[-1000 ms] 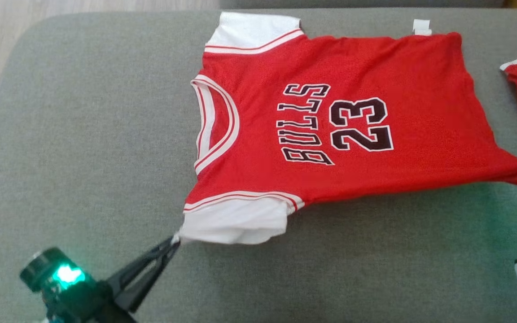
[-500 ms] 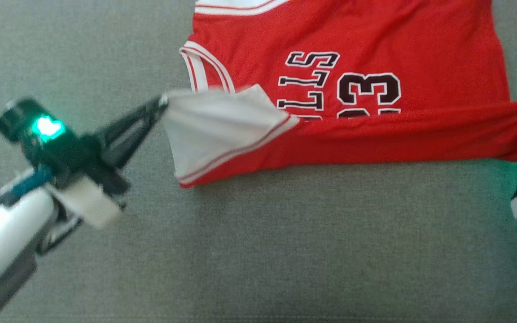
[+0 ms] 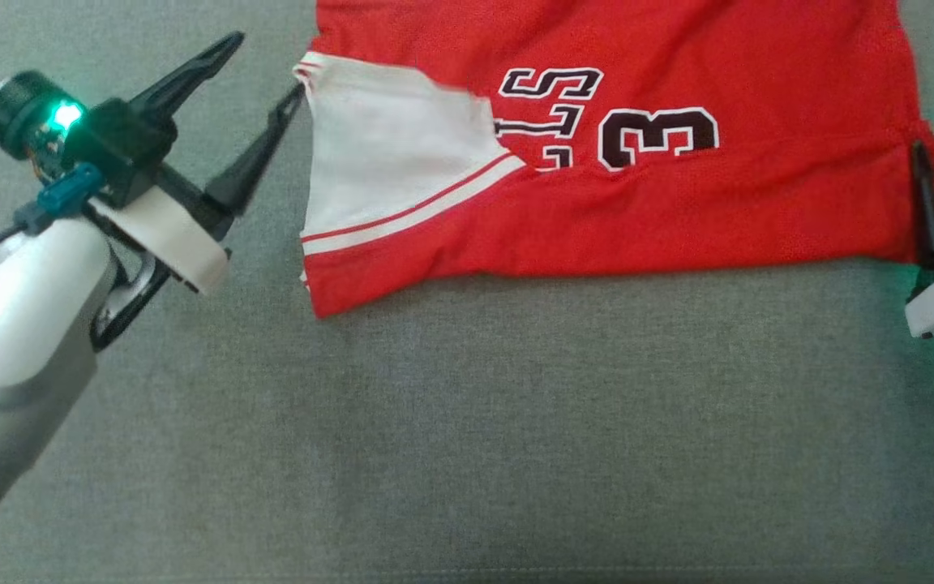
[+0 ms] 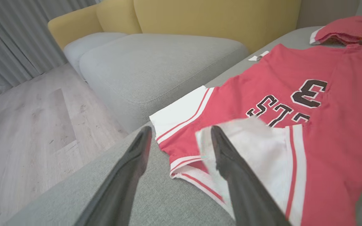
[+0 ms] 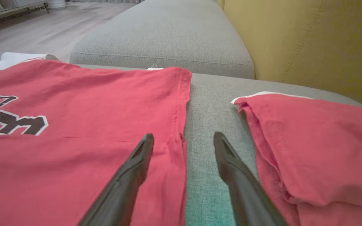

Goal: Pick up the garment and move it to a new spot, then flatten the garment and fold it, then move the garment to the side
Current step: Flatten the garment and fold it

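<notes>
**Both claws open at the two ends of the folded red jersey**

The garment (image 3: pixel 678 211), a red jersey with dark letters, lies on the grey sofa cushion (image 3: pixel 516 422), toward 12 o'clock in the head view. Its near long edge is folded over the top, so it covers a part of the letters and of the number. One white sleeve (image 3: pixel 386 154) lies on the red cloth at the 9 o'clock end. The left gripper (image 3: pixel 267 62) stands at 10 o'clock, its two fingers spread wide and holding nothing; the nearer fingertip is just at the corner of this sleeve. The right gripper (image 5: pixel 183 135) is at 3 o'clock, at the hem end, also wide open with no cloth pinched. In its wrist view one finger hangs over the hem corner, the other over bare cushion. A second red garment (image 5: pixel 309 131) lies at 3 o'clock from the hem, with a strip of cushion between them. Behind it rises a yellow backrest (image 5: pixel 309 40)
</notes>
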Tool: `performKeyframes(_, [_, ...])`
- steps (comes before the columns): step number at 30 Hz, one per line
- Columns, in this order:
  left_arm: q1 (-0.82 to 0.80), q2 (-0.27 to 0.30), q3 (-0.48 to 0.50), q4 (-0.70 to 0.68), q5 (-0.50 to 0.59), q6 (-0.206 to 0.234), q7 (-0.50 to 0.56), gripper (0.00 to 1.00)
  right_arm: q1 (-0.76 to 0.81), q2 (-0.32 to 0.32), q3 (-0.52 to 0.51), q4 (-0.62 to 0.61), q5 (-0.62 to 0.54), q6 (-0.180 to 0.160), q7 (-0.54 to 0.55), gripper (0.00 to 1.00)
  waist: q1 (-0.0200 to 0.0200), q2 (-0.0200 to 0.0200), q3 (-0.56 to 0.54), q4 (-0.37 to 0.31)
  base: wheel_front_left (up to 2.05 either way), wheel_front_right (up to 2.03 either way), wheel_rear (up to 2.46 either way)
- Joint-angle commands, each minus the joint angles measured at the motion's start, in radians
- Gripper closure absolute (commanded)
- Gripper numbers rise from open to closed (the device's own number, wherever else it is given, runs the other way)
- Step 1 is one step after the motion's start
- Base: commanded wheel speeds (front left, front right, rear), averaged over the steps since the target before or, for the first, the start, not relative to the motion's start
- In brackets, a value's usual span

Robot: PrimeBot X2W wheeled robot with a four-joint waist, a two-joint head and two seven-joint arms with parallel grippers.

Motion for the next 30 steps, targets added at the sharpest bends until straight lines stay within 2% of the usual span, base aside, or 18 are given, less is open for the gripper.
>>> performKeyframes(1, [-0.012,0.032,0.049,-0.011,-0.010,0.015,-0.015,0.00,-0.005,-0.010,0.014,-0.024,0.002,0.007,-0.016,0.00,-0.0001,0.0000,-0.013,-0.003,0.00,0.00,0.00])
performKeyframes(6, [0.160,-0.021,0.098,-0.031,-0.146,0.093,-0.043,0.00,0.025,0.009,0.012,-0.035,-0.001,0.007,-0.043,0.00,-0.0001,0.0000,-0.052,-0.003,0.00,0.00,0.00])
performKeyframes(10, [0.314,-0.043,0.100,-0.074,-0.248,0.124,-0.023,0.00,0.055,0.026,0.013,-0.044,-0.003,0.007,-0.049,0.00,-0.0001,0.0000,-0.073,-0.002,0.00,0.00,0.00])
performKeyframes(13, [0.382,-0.043,0.090,-0.083,-0.282,0.141,-0.001,0.00,0.071,0.031,0.018,-0.050,0.000,0.007,-0.046,0.00,-0.0001,0.0000,-0.078,-0.001,0.00,0.00,0.00])
performKeyframes(16, [0.413,-0.040,0.088,-0.063,-0.300,0.148,0.007,0.00,0.079,0.031,0.027,-0.055,0.006,0.007,-0.042,0.00,-0.0001,0.0000,-0.076,-0.004,0.00,0.00,0.00])
performKeyframes(26, [0.391,-0.068,0.085,-0.017,-0.315,0.109,-0.006,0.00,0.072,0.016,0.039,-0.049,0.024,0.007,-0.042,0.00,-0.0001,0.0000,-0.053,-0.017,0.00,0.00,0.00])
performKeyframes(30, [0.381,-0.078,0.101,-0.012,-0.321,0.114,-0.029,0.00,0.070,0.017,0.042,-0.043,0.024,0.007,-0.045,0.00,-0.0001,0.0000,-0.052,-0.022,0.00,0.00,0.00])
